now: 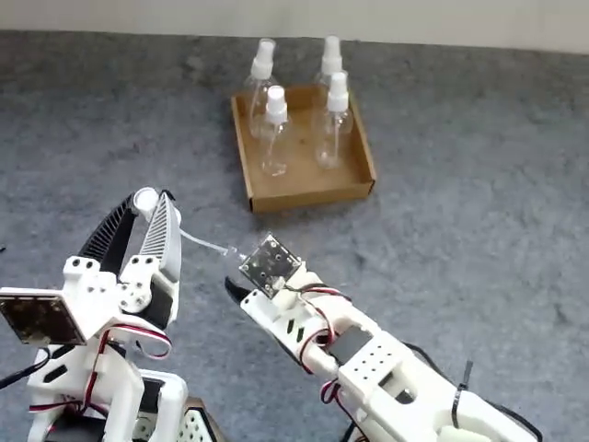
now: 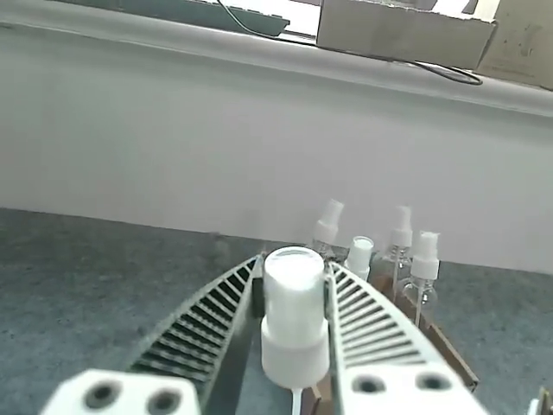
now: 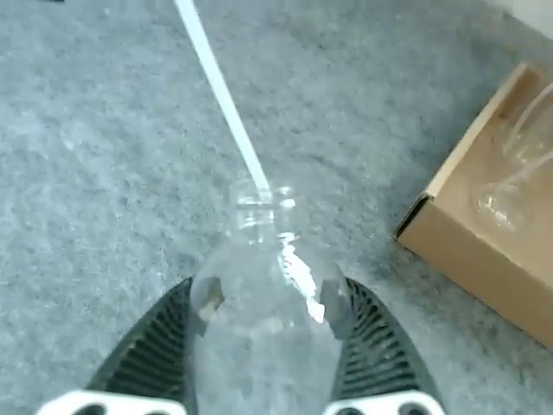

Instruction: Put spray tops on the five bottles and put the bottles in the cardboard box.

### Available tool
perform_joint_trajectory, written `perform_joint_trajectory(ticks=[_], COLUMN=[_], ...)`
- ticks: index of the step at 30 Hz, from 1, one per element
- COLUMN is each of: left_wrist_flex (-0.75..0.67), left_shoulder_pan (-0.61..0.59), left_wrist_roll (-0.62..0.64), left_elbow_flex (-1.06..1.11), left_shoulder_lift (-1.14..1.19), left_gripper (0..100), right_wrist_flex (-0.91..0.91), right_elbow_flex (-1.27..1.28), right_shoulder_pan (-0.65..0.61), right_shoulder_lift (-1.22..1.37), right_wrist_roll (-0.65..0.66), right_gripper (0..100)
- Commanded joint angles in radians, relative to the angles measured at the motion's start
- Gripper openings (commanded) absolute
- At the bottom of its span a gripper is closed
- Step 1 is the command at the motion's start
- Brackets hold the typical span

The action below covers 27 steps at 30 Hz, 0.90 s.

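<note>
1. Four clear plastic bottles with white spray tops stand at the shallow brown cardboard box (image 1: 308,195). The nearer pair (image 1: 274,138) are inside it. The farther pair (image 1: 261,78) stand at its far wall.
2. The fifth clear, uncapped plastic bottle (image 3: 268,346) is clamped by its body in the right gripper (image 3: 272,294). It is held over the grey carpeted table (image 1: 460,230), near the box's front corner, with its neck pointing away from the arm.
3. The left gripper (image 2: 294,277) is clenched on the last white spray top (image 2: 294,320). The top's thin white dip tube (image 3: 220,95) runs down to the bottle's open mouth.
4. By my judgement about four fifths is done. What remains is feeding the tube in, seating the top and setting this bottle in the box.
5. I cannot tell whether the tube's tip is inside the neck or only touching the rim.
6. In the high view the right arm's wrist covers most of the held bottle.
7. I cannot tell whether the farther pair stand inside the box or just behind it.
</note>
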Motion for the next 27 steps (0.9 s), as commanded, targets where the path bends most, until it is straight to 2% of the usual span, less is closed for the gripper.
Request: perform_joint_trajectory(ticks=[1,13,16,21,27], left_wrist_flex=[-0.025,-0.023,-0.035,-0.095,-0.100], left_shoulder_pan=[0.019,0.136,0.170,0.177,0.179], left_wrist_roll=[-0.008,-0.012,-0.017,-0.015,-0.011], left_elbow_flex=[-0.005,0.007,0.073,0.127,0.134], left_shoulder_lift=[-0.012,-0.010,-0.010,-0.010,-0.008], left_gripper=[0,0,0,0,0], right_wrist_flex=[0.024,0.027,0.027,0.071,0.240], right_elbow_flex=[-0.025,-0.028,-0.027,0.008,0.039], right_shoulder_pan=[-0.012,-0.010,-0.010,-0.008,-0.015], right_shoulder_lift=[-0.053,-0.064,-0.084,-0.249,-0.506], right_wrist_roll=[-0.009,-0.009,-0.009,-0.011,-0.011], right_gripper=[0.4,0.4,0.4,0.4,0.4])
